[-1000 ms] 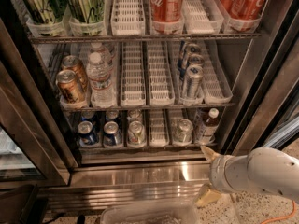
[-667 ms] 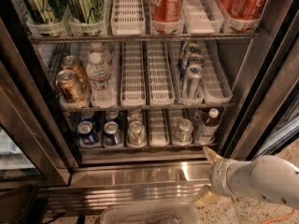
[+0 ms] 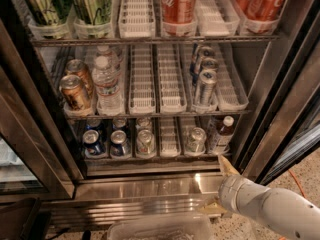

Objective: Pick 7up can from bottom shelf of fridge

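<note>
Gripper (image 3: 220,186) sits low right, in front of the fridge (image 3: 45,149) base panel, nearer than the bottom shelf (image 3: 150,160) & below it. Its fingers are spread wide: the upper tan fingertip (image 3: 227,165) is just under the shelf lip, the lower one down by the base. Nothing held. Vs 1 s ago, the tips are in approx the same spot, but the white forearm (image 3: 272,214) has dropped and now slopes down to the right corner instead of running level. The 7up can (image 3: 196,140) stands upright at the front of its lane tray, bottom shelf, 2nd lane from right, just left of a white-capped bottle (image 3: 221,134). It hasn't moved. I see the gripper right of the can & nearer, not touching it. Two blue cans (image 3: 93,142) at left of that shelf are unchanged.
</note>
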`<state>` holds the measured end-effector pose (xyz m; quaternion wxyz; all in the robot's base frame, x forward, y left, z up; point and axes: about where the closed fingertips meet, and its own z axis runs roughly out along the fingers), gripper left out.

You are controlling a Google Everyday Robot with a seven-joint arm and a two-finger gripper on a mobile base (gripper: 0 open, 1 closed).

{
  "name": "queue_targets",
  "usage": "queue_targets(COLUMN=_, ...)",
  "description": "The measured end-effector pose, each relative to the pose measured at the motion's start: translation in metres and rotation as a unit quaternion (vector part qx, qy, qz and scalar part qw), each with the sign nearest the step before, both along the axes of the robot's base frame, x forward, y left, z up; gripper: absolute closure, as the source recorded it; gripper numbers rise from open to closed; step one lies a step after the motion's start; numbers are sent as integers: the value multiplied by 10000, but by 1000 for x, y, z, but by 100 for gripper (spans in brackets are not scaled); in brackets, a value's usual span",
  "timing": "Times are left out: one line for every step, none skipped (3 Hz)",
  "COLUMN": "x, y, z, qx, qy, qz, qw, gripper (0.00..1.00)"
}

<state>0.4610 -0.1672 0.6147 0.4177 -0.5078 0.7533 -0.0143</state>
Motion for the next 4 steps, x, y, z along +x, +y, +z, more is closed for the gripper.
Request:
queue_targets(x=14, y=6, z=-2, qx=295, qy=-344, qz=-213, qw=9987, gripper=0)
queue_targets(x=25, y=5, z=-4, qx=739, qy=-505, qz=-589, qw=9942, gripper=0)
queue_targets(x=34, y=6, z=-7, qx=1056, qy=-611, qz=-1003, qw=9874, gripper=0)
queue_targets(x=34, y=6, z=-7, qx=1057, qy=-611, qz=-1003, qw=9874, gripper=0)
